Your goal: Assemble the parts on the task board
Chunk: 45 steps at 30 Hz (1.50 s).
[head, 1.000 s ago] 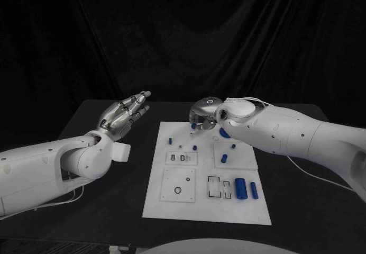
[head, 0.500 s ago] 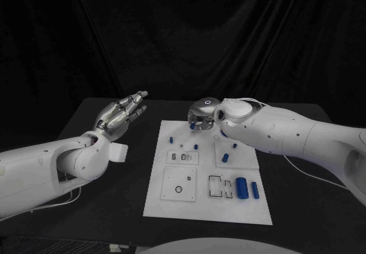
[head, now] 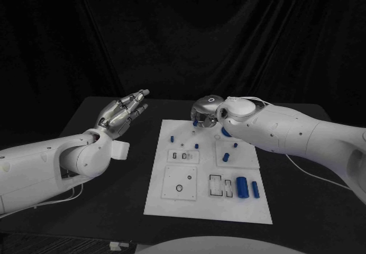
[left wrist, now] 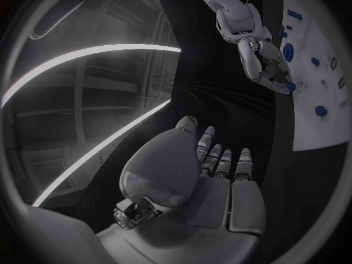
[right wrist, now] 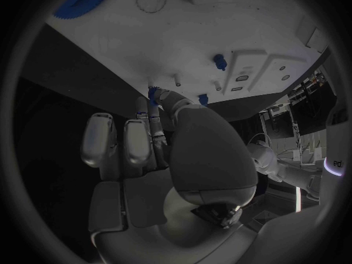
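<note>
Smooth, glossy white plastic on both arm shells, with soft highlights along the curves. Brushed silver metal on the left hand [head: 122, 112], satin rather than mirror-bright, and glossy, mirror-bright silver on the right hand; darker, matt inlays on the fingers [left wrist: 222, 165]. Matt white plate for the task board [head: 207, 207], flat and smooth, with shallow recessed outlines. Glossy blue plastic on the parts [head: 240, 187], faintly shining. Matt black on the bench [head: 107, 211], without reflections. Black cloth for the backdrop curtain [head: 229, 47], hanging in soft, dull folds.
</note>
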Each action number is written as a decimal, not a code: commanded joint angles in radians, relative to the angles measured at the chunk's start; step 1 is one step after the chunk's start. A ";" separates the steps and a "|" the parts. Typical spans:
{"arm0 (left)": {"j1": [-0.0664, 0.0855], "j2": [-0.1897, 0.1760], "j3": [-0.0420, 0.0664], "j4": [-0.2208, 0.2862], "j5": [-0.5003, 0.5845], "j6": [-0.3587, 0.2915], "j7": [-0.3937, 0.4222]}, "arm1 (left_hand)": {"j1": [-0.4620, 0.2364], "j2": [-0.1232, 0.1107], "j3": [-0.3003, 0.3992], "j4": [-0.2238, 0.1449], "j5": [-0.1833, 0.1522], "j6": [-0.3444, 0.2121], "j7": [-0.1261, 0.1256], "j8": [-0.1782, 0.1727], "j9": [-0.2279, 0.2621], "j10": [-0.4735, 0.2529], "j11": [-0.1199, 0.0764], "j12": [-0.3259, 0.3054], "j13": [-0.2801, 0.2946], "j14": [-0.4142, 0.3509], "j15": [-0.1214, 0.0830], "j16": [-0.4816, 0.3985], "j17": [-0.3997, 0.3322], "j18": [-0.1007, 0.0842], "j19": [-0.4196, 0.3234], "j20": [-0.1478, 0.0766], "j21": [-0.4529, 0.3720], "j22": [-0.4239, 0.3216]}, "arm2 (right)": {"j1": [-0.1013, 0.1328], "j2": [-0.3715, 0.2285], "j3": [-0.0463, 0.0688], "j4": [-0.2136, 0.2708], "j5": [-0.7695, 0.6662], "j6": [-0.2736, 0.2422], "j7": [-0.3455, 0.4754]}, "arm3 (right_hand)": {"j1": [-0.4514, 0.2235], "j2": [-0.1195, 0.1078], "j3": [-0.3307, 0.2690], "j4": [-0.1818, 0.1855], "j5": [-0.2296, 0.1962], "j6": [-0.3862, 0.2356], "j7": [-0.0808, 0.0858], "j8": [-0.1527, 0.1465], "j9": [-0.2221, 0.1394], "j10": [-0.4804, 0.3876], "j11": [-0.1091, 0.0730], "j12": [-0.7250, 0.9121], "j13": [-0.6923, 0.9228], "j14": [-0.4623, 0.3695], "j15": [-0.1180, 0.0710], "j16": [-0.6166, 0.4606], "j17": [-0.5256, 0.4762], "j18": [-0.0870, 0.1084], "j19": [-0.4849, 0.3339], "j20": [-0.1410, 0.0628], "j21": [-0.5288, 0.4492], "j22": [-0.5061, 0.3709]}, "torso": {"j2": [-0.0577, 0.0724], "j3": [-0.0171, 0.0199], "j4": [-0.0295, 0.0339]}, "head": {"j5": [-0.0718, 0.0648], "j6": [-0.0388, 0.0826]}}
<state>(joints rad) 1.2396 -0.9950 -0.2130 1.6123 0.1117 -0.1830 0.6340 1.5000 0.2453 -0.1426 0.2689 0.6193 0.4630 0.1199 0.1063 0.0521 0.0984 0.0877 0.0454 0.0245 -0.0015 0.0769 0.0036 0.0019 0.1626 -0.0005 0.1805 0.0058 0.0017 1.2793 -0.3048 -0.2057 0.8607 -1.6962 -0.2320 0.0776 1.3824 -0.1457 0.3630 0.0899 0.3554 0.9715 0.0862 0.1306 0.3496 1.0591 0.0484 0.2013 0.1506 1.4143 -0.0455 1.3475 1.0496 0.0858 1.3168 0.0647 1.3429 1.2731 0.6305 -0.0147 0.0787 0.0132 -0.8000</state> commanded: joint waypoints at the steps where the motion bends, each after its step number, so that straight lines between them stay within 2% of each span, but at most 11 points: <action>1: 0.003 0.004 0.001 -0.004 -0.002 0.012 0.007 | 0.012 0.002 0.007 0.002 0.005 0.003 0.001 0.006 0.001 0.001 0.005 0.005 0.001 0.002 0.007 -0.002 -0.001 0.012 0.001 0.008 -0.006 -0.002 | -0.002 -0.002 0.000 -0.001 -0.002 -0.032 -0.023 | -0.013 0.000 0.004 0.004 0.004 -0.007 0.002 -0.004 0.001 -0.008 0.002 -0.007 -0.001 -0.001 0.004 0.002 0.000 -0.004 -0.002 0.005 -0.005 0.000 | -0.003 -0.0009 -0.0008 | 0.001 -0.002; 14: 0.003 0.007 0.001 -0.009 -0.002 0.017 0.004 | 0.014 0.003 0.010 0.001 0.006 0.004 0.001 0.006 0.001 0.001 0.006 0.006 0.001 0.003 0.008 -0.002 -0.001 0.012 0.001 0.009 -0.006 -0.002 | -0.003 -0.003 0.000 -0.007 -0.002 -0.015 -0.034 | -0.012 0.001 0.006 0.003 0.004 -0.009 0.002 -0.005 0.003 -0.009 0.002 -0.009 -0.001 -0.002 0.005 0.001 -0.002 -0.003 -0.005 0.005 -0.007 -0.002 | -0.006 -0.0038 0.0001 | 0.003 -0.008; 20: 0.003 0.008 0.001 -0.009 -0.002 0.018 0.004 | 0.015 0.004 0.012 0.001 0.007 0.003 0.002 0.006 0.001 0.000 0.006 0.006 0.001 0.003 0.008 -0.002 -0.001 0.012 0.001 0.009 -0.006 -0.002 | -0.008 -0.001 0.000 -0.015 -0.002 0.001 -0.038 | -0.011 0.002 0.007 0.001 0.004 -0.012 0.001 -0.007 0.004 -0.011 0.002 -0.011 -0.001 -0.004 0.005 -0.001 -0.007 -0.002 -0.008 0.006 -0.010 -0.005 | -0.007 -0.0037 0.0007 | 0.004 -0.012; 25: 0.003 0.009 0.001 -0.010 -0.002 0.020 0.003 | 0.015 0.004 0.012 0.001 0.007 0.003 0.002 0.006 0.001 0.000 0.006 0.006 0.001 0.003 0.008 -0.002 -0.001 0.012 0.001 0.009 -0.006 -0.002 | -0.015 0.002 0.001 -0.023 -0.002 0.009 -0.037 | -0.011 0.002 0.008 0.001 0.004 -0.013 0.001 -0.008 0.004 -0.012 0.002 -0.012 -0.001 -0.005 0.005 -0.001 -0.006 -0.002 -0.008 0.006 -0.011 -0.005 | -0.008 -0.0049 0.0011 | 0.004 -0.016; 27: 0.003 0.010 0.001 -0.010 -0.002 0.022 0.002 | 0.015 0.004 0.012 0.001 0.007 0.003 0.002 0.006 0.001 0.000 0.006 0.006 0.001 0.003 0.008 -0.002 -0.001 0.012 0.001 0.009 -0.006 -0.002 | -0.017 0.004 0.001 -0.027 -0.002 0.011 -0.035 | -0.012 0.002 0.008 0.001 0.001 -0.015 0.002 -0.009 0.005 -0.015 0.002 -0.015 -0.001 -0.007 0.006 -0.003 -0.011 -0.001 -0.011 0.007 -0.014 -0.007 | -0.008 -0.0051 0.0007 | 0.007 -0.018; 45: 0.003 0.010 0.001 -0.006 -0.002 0.030 -0.003 | 0.017 0.004 0.014 0.001 0.007 0.002 0.002 0.006 0.001 0.000 0.006 0.007 0.001 0.003 0.008 -0.002 -0.001 0.012 0.001 0.010 -0.006 -0.002 | -0.028 0.015 0.001 -0.046 -0.002 -0.005 -0.015 | -0.017 0.003 0.007 0.002 -0.010 -0.020 0.001 -0.013 0.008 -0.019 0.002 -0.019 0.000 -0.013 0.007 -0.007 -0.019 0.001 -0.018 0.008 -0.020 -0.012 | -0.008 -0.0065 0.0027 | 0.010 -0.024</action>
<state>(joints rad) 1.2397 -0.9853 -0.2130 1.6032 0.1114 -0.1675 0.6224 1.5039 0.2492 -0.1344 0.2716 0.6225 0.4629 0.1199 0.1062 0.0519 0.0983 0.0877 0.0494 0.0242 0.0022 0.0804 0.0036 0.0026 0.1625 0.0030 0.1840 0.0058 0.0009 1.2543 -0.2910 -0.2053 0.8158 -1.6954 -0.2293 0.0651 1.3786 -0.1419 0.3657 0.0926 0.3507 0.9573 0.0862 0.1227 0.3570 1.0483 0.0519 0.1882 0.1507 1.4069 -0.0381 1.3433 1.0310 0.0859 1.3061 0.0754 1.3262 1.2630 0.6227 -0.0205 0.0811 0.0217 -0.8236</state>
